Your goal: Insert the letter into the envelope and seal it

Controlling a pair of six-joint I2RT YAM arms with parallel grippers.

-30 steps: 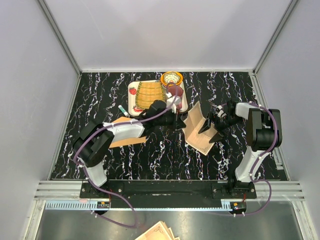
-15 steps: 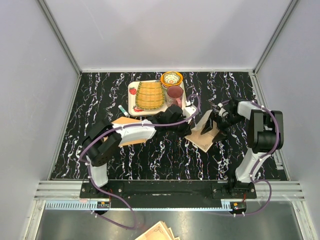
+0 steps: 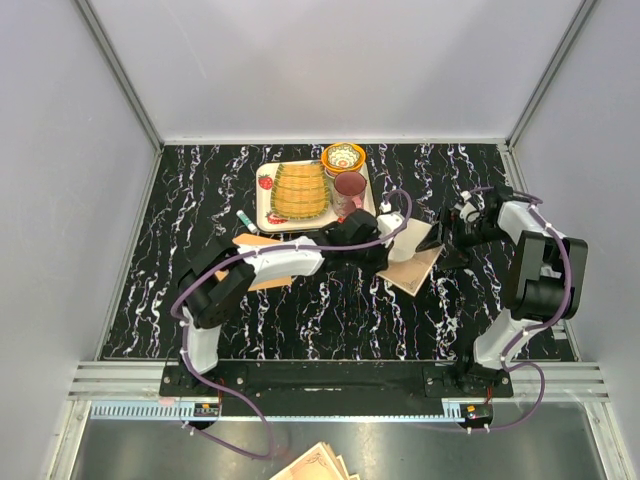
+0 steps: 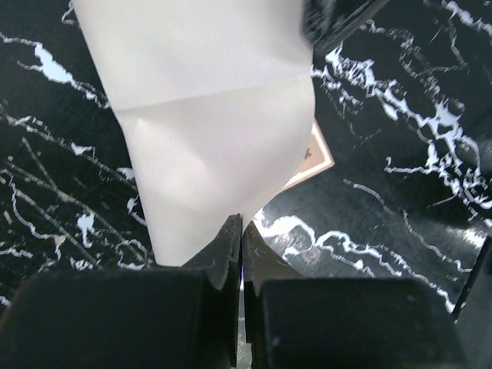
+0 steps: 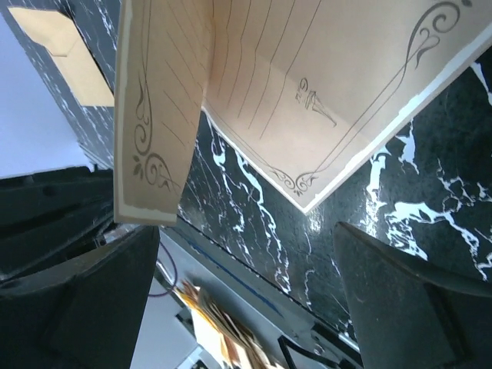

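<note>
The letter (image 3: 418, 268), pale beige with an ornate border, lies folded on the black marbled table right of centre. One panel is turned over, its white back (image 4: 215, 131) up. My left gripper (image 3: 376, 246) reaches across from the left. Its jaws (image 4: 241, 224) are shut at the near edge of that folded panel, with the paper pinched between them. My right gripper (image 3: 454, 232) is wide open just right of the letter and holds nothing. In its view the letter (image 5: 307, 92) lies ahead with one panel (image 5: 161, 108) lifted. The orange-tan envelope (image 3: 262, 283) lies at the left, partly under my left arm, and shows far off in the right wrist view (image 5: 58, 46).
A white tray (image 3: 264, 190) with a yellow woven mat stands at the back, with a yellow bowl (image 3: 343, 157) and a maroon cup (image 3: 349, 186) beside it. A small pen (image 3: 246, 220) lies left of the tray. A paper stack (image 3: 318, 464) sits below the table's front rail.
My left gripper has moved right onto the letter. My right gripper has drawn back to the right. The raised fold has dropped lower.
</note>
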